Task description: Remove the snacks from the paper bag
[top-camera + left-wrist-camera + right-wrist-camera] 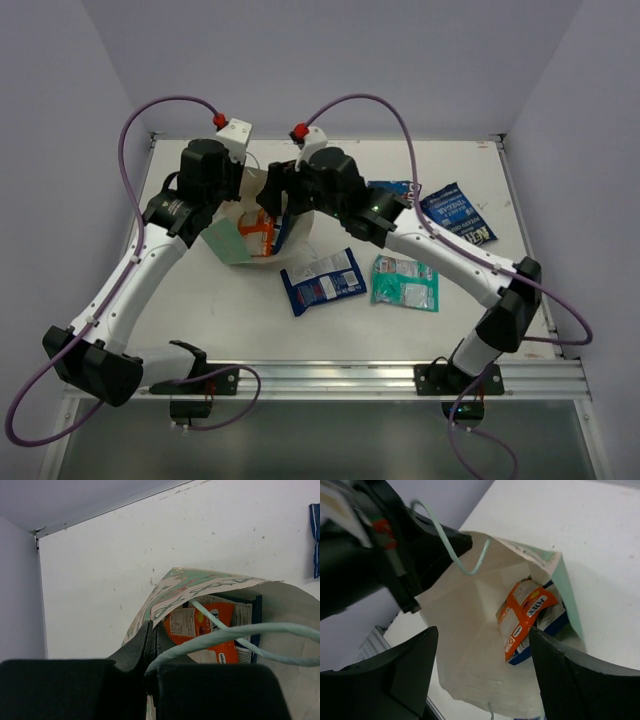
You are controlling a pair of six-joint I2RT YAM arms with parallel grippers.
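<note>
White table [200,330] with pale lilac walls on three sides forms the work area. The paper bag [232,240] sits at the far left-centre of the table, with both arms converging over it. The left gripper [152,636] is clamped on the bag's mint-green rim and holds the mouth lifted open. A string handle [452,545] loops loosely across the opening. The right gripper [483,630] has its fingers spread wide and holds nothing. It is aimed straight into the mouth, so the cream interior fills the gap between its fingers. The orange packet [522,617] lies deep inside the bag against the mint wall. From the right gripper it lies ahead and below, offset toward the right finger. In the top view it sits just near and left of that gripper's head. Its long axis runs diagonally across the line between the fingers. It rests on top of a blue-edged packet [547,625]. Four packets lie outside the bag: a blue-and-white packet [322,280], a teal packet [405,283] and two dark blue packets [458,215]. The right arm is the free one and the nearer one. The reach probably needs a descent into the bag and a wrist turn so the fingers close across the packet's short width.
</note>
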